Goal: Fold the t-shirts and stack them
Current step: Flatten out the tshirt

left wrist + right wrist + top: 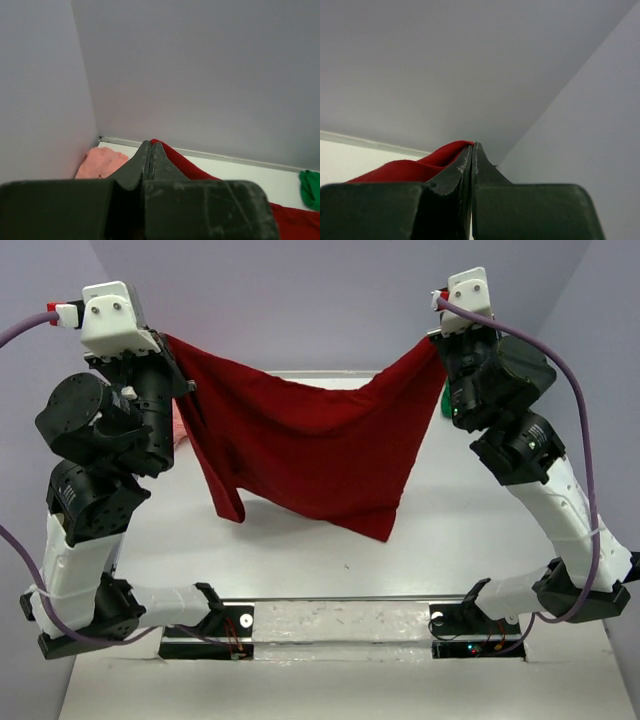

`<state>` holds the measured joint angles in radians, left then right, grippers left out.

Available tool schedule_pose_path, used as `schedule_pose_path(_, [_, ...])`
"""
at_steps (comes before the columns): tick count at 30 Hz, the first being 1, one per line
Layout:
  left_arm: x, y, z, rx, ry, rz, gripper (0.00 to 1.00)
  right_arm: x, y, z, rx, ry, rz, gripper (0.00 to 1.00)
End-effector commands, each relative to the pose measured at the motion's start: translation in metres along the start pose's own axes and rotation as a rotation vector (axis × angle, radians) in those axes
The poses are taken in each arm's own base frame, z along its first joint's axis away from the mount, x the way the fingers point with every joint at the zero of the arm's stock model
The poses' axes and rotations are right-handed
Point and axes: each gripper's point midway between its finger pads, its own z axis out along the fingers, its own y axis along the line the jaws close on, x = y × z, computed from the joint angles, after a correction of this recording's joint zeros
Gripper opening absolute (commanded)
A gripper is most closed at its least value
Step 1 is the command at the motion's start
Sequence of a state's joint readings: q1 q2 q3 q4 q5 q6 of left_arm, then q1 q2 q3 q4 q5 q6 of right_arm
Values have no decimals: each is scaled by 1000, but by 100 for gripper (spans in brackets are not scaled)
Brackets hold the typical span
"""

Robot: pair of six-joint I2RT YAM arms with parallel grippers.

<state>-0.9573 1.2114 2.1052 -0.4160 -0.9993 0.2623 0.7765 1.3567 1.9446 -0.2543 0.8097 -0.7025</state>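
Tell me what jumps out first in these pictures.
The dark red shirt hangs like a banner above the table, its upper corners pinched in the left jaws and right jaws, both shut. Behind it lie a crumpled pink shirt in the far left corner and a green shirt at far right.

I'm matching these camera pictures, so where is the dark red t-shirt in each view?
Top external: dark red t-shirt hangs across the centre.
Left wrist: t-shirt lower right, by left claw.
Right wrist: t-shirt lower left, by right claw.
Shared landmark: the back wall.
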Motion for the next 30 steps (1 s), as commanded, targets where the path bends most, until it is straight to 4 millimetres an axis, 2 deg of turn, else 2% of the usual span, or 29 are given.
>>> schedule_pose_path(1, [42,-12,28,87,61,5,0,0,-7,0,1,-16,68,0])
schedule_pose_path(2, [58,-12,37,80,87,20,0,0,-4,1,-15,-18,69,0])
schedule_pose_path(3, [62,-15,41,104,90,0,0,6,-3,2,-15,-1,65,0])
schedule_pose_path(4, [63,-6,47,84,86,-7,0,10,-5,4,-8,4,64,0])
schedule_pose_path(5, [66,-13,49,111,93,-15,0,9,-5,3,-14,-1,72,0])
schedule_pose_path(6, [71,-11,59,100,113,-3,0,11,-9,2,-9,4,73,0])
schedule_pose_path(8, [70,-13,68,89,128,-24,0,9,-19,1,11,8,82,0])
schedule_pose_path(9, [65,-16,68,106,119,-35,0,2,-26,-3,13,-8,100,0])
schedule_pose_path(10, [58,-21,67,132,110,-46,0,-15,-45,-10,29,-48,161,0])
schedule_pose_path(11, [33,-17,59,141,68,-82,0,-21,-49,-15,18,-55,169,0])
schedule_pose_path(12, [26,-17,61,134,58,-86,0,-28,-58,-18,35,-66,152,0])
schedule_pose_path(14, [0,-10,53,133,-3,-108,0,-46,-71,-27,86,-103,161,0])
schedule_pose_path(15, [-7,-6,50,129,-20,-114,0,-49,-69,-28,92,-109,149,0])
schedule_pose_path(17, [-12,-7,43,134,-30,-115,0,-61,-66,-36,90,-128,136,0])
schedule_pose_path(18, [-16,0,38,109,-41,-114,0,-65,-69,-39,101,-133,90,0])
schedule_pose_path(19, [-16,3,36,93,-42,-93,0,-69,-71,-43,110,-143,137,0])
schedule_pose_path(20, [-16,-4,29,115,-36,-96,0,-73,-83,-49,140,-143,120,0])
schedule_pose_path(22, [-20,-2,14,106,-30,-100,0,-81,-89,-61,133,-157,135,0])
schedule_pose_path(24, [-28,5,2,112,-37,-118,0,-77,-98,-68,150,-133,155,0])
schedule_pose_path(26, [-32,12,-6,107,-40,-139,0,-69,-90,-67,152,-107,90,0])
schedule_pose_path(30, [-26,27,-16,84,-21,-150,0,-71,-93,-75,157,-105,91,0])
